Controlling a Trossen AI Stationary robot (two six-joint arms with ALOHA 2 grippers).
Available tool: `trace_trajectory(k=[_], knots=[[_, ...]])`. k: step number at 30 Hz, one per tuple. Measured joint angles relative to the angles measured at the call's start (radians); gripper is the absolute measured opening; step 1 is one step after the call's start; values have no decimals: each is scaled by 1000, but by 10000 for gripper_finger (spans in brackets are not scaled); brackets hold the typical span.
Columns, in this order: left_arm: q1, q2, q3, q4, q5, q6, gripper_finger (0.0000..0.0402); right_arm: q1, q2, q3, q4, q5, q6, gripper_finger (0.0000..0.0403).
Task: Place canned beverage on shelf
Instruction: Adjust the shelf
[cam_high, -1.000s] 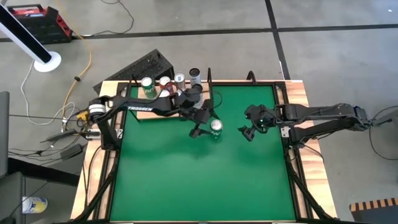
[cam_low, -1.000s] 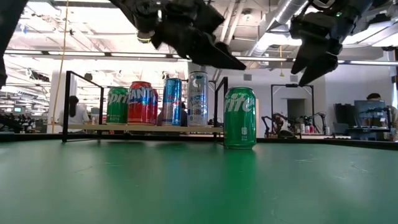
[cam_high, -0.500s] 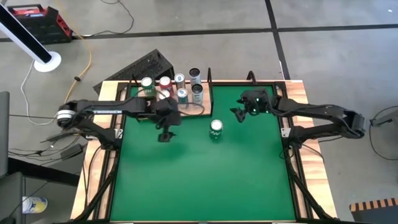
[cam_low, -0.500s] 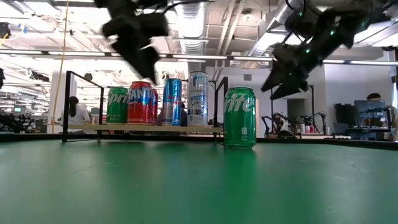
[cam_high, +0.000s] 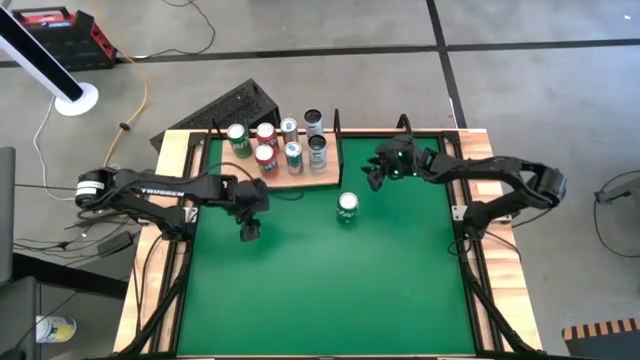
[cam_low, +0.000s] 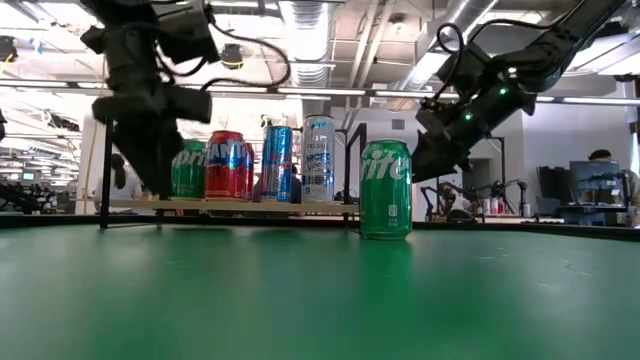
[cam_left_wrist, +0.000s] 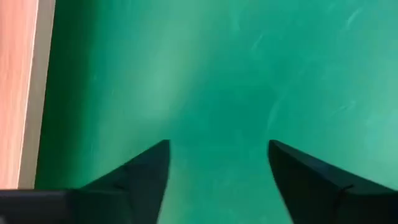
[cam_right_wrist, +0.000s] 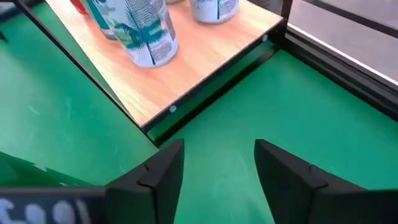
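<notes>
High view: the green aluminium soda can (cam_high: 347, 205) stands alone on the green table (cam_high: 330, 290), just off the pale wooden shelf (cam_high: 325, 177), so it awaits placing; the left gripper (cam_high: 248, 232) hangs apart. Wrist views: the right gripper (cam_right_wrist: 217, 168) faces the shelf; both claws gape, gripping nothing.

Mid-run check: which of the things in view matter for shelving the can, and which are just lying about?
Job:
- green can, standing on the table off the shelf
- shelf, seven cans on it
- left gripper, open, empty
- right gripper, open, empty

Lying about:
- black case behind the table
- red box on the floor
</notes>
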Motion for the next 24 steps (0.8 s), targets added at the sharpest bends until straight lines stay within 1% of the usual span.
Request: trace_trajectory(k=[2,5,9,10,11,13,19,24], knots=[[0,0,-17,-14,-11,-12,217,-8,14,2,27,-23,0,207],[0,0,-23,-58,-43,-12,150,-20,17,2,22,-48,1,187],[19,0,-23,-142,-143,17,47,-25,17,2,22,-51,2,165],[28,0,-24,-151,-152,19,25,-25,17,2,22,-51,1,160],[41,0,-24,-147,-148,21,13,-24,17,2,22,-51,2,156],[65,0,-24,-142,-129,37,9,-23,17,2,22,-52,2,148],[134,23,-33,-136,-132,42,0,-23,17,2,21,-52,2,130],[189,77,-33,-137,-169,33,0,-23,17,2,17,-54,2,123]])
